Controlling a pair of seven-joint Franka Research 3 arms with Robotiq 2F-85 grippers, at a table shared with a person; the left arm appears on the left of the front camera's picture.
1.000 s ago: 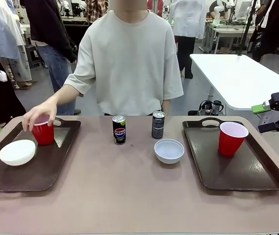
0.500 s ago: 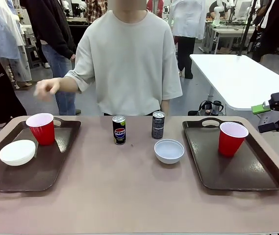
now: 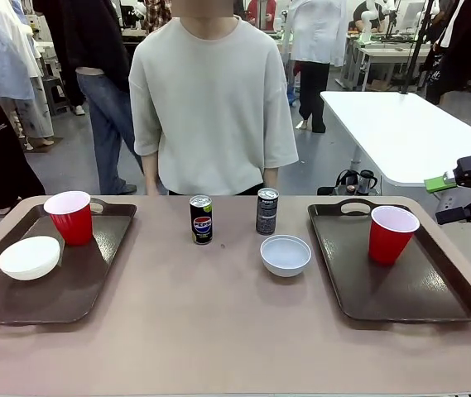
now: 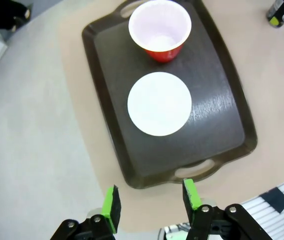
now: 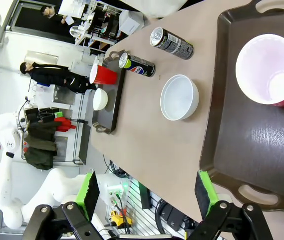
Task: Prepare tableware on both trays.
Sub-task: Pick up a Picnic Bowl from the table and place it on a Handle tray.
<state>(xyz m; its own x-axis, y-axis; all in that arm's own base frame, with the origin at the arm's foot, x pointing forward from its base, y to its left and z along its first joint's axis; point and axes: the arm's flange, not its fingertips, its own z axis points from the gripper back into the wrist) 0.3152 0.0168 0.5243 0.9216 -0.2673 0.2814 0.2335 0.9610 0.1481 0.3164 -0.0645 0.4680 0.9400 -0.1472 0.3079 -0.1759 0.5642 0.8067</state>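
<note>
The left tray [image 3: 86, 289] carries a red cup [image 3: 69, 217] and a white bowl [image 3: 29, 257]. A second red cup [image 3: 392, 233] stands upright on the right tray [image 3: 434, 302]. Between the trays, on the bare table, are two dark cans [image 3: 201, 219] [image 3: 266, 211] and another white bowl [image 3: 285, 255]. My left gripper [image 4: 150, 202] hovers open just off the near end of the left tray [image 4: 221, 125], short of its bowl [image 4: 159, 103] and cup [image 4: 160, 27]. High beside the right tray [image 5: 261, 150], my right gripper [image 5: 145, 189] [image 3: 444, 201] is open wide and holds nothing.
A person [image 3: 214, 99] stands at the far side of the table with both arms down. A white table [image 3: 392, 132] stands behind on the right, and other people move about in the background. The tabletop [image 3: 218, 331] in front of the cans is bare but for the white bowl.
The person's hand let go of the red cup on the left tray and drew back to the body. The left gripper has moved a little up and sideways; the right gripper has not moved.
</note>
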